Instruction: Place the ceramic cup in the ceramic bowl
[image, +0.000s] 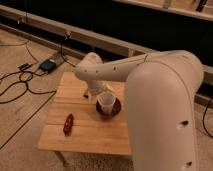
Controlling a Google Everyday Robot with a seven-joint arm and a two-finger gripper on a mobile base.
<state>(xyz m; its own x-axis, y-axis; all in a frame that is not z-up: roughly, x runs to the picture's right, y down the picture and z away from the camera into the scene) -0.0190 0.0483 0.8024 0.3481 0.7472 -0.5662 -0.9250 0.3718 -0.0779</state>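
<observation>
Cup and bowl sit together near the right side of the wooden counter [90, 131]: the ceramic cup [106, 103], pale and tapered, stands upright inside the ceramic bowl [115, 108], whose dark maroon rim shows around its base. The tool [96, 91] hangs just above and behind the cup, on its left side, at the end of the big white arm [150, 85] that sweeps in from the lower right. Whether the tool grips the cup or stands spread I cannot tell, as the wrist housing covers it.

On the counter's left front part lies a small reddish-brown object [68, 123], well apart from the bowl. The counter is a low square of light planks with visible seams between the boards.

Around it the floor [20, 125] is pale, rough-looking carpet. Black cables [17, 85] loop across the floor on the left and run toward a small blue-grey box [48, 65] lying near the counter's far corner. Behind, a long pale rail [75, 35] runs along a dark wall [125, 20].
</observation>
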